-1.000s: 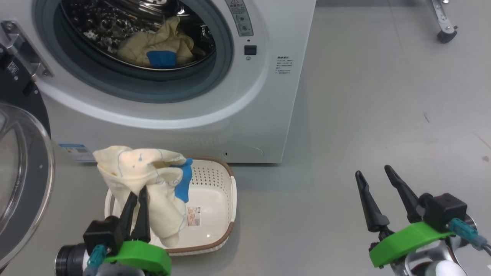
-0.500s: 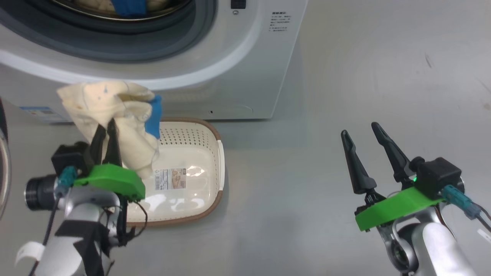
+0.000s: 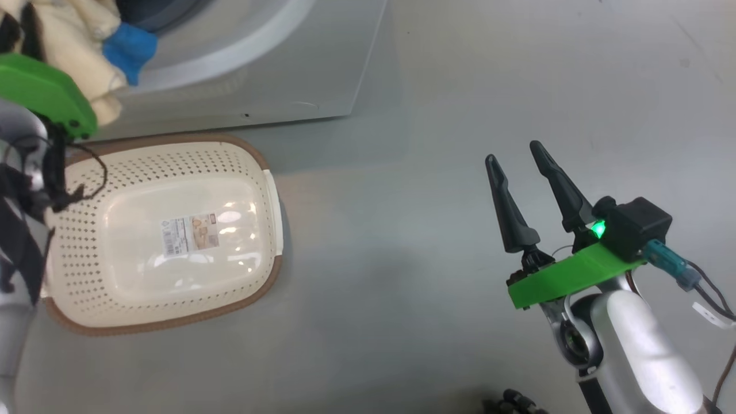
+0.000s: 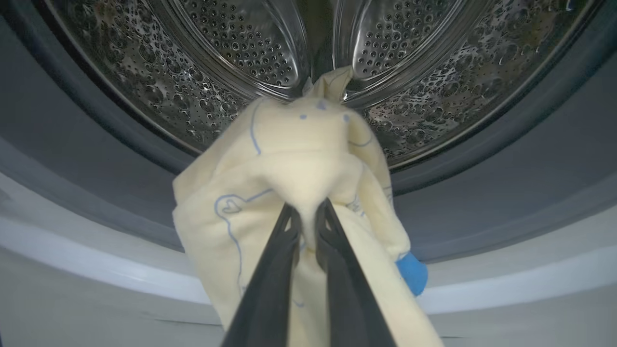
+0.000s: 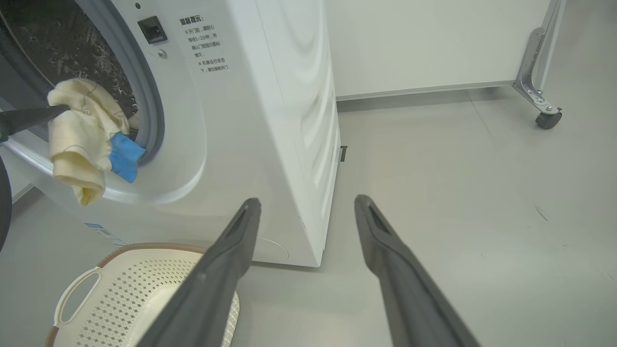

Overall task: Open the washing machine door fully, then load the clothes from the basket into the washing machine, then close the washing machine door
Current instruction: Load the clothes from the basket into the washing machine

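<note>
Since 1 s ago: left gripper (image 4: 307,214) has carried the garment (image 4: 299,159) across from above the basket (image 3: 253,172) to the washing machine (image 5: 270,96) mouth; head camera tilted down too. It pinches a fold tightly. Cloth hangs at 6 o'clock of the drum (image 4: 207,72) opening, blue cuff (image 4: 412,272) dangling before the seal (image 4: 482,217). At 4 o'clock in head view, right gripper (image 3: 513,151) spread wide, idle. Judgement: reach well past the seal before releasing, so no cuff trails out.

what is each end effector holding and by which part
Left end effector pinches a cream-yellow garment by a bunched fold of its body; right end effector holds nothing.
</note>
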Robot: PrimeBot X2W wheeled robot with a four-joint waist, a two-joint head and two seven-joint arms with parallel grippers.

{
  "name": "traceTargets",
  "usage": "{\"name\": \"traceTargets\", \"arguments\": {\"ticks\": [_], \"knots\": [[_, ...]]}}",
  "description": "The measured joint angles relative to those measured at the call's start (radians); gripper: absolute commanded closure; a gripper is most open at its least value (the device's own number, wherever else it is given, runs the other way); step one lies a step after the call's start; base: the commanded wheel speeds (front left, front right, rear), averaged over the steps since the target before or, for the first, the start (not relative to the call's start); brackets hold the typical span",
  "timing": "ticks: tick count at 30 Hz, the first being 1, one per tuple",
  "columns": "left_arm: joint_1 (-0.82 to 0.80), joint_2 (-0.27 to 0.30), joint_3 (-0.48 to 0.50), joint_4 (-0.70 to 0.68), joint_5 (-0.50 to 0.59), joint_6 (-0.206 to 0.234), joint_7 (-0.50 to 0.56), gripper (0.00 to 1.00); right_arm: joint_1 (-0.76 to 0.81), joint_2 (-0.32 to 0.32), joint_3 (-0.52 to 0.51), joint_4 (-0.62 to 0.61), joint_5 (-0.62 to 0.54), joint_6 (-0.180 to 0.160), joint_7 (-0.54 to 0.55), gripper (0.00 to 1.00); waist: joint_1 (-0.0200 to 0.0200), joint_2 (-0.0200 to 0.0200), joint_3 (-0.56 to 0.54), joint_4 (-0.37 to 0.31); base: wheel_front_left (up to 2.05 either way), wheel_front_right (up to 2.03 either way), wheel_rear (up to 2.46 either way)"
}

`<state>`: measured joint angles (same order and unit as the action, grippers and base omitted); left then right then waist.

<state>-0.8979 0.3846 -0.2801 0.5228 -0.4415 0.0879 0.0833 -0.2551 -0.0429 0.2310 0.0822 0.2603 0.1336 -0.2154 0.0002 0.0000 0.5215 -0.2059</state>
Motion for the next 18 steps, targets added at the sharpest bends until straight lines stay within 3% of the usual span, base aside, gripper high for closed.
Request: {"name": "traceTargets", "arguments": {"ticks": [8, 18], "knots": [[-0.219, 0.093, 0.004, 0.066, 0.005, -0.039, 0.142, 1.00, -0.060, 0.000, 0.045, 0.043, 0.038, 0.000, -0.031, 0.00, 0.0000, 0.0000, 0.089, -0.070, 0.00, 0.00, 0.00], [-0.445, 0.199, -0.014, 0.090, 0.093, -0.062, 0.144, 1.00, -0.129, 0.000, 0.075, 0.054, 0.086, 0.000, -0.036, 0.00, -0.0001, 0.0000, 0.190, -0.141, 0.00, 0.00, 0.00]]}}
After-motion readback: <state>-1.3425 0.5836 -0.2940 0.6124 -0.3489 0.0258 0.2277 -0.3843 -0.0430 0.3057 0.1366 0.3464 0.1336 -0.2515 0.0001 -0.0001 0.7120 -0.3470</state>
